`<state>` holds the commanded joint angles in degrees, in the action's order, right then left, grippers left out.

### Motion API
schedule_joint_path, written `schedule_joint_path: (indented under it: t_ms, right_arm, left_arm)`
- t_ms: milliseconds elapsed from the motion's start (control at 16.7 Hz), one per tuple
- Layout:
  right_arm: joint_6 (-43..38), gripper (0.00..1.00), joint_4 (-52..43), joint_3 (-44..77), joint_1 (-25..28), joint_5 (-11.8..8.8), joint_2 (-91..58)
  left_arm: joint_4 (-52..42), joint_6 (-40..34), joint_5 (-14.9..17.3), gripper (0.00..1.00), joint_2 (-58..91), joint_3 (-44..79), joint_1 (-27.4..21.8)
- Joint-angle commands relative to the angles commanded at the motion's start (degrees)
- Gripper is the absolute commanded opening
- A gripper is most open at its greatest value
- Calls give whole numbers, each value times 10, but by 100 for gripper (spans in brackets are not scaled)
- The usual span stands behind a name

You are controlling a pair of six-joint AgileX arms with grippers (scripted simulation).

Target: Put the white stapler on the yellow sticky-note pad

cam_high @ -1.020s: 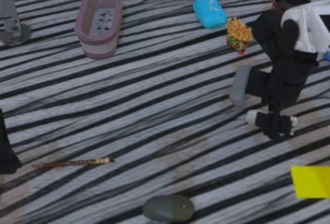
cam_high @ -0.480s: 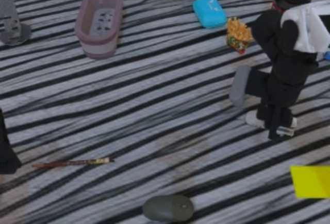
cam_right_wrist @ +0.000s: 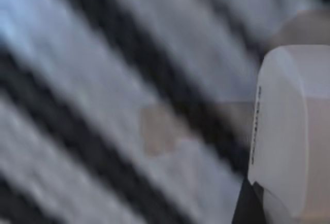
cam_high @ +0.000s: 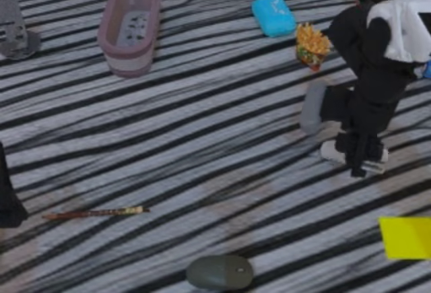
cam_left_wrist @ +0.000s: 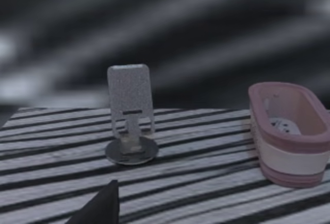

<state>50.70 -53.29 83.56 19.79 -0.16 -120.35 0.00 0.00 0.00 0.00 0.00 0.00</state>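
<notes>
1. The desk (cam_high: 222, 145) has a black-and-white striped top.
2. Far side: grey phone stand (cam_high: 13, 27), pink basket (cam_high: 129, 27), blue case (cam_high: 273, 15), fries (cam_high: 312, 45).
3. Near side: brown stick (cam_high: 94, 212), dark mouse (cam_high: 219, 272).
4. Right side: white stapler (cam_high: 331, 152), with the yellow sticky-note pad (cam_high: 405, 237) at the edge.

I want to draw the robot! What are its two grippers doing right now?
Left gripper: parked at the table's left edge; cannot tell if it is open or shut.
Right gripper: down on the white stapler, shut on it.
</notes>
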Motion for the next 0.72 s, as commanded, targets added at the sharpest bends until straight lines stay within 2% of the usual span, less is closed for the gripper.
schedule_joint_path:
  t_ms: [420,720]
  right_arm:
    - [0,0,-164,112,1,0,43]
    - [0,0,-183,129,1,0,52]
  left_arm:
    - [0,0,0,100,0,0,0]
    - [0,0,0,100,0,0,0]
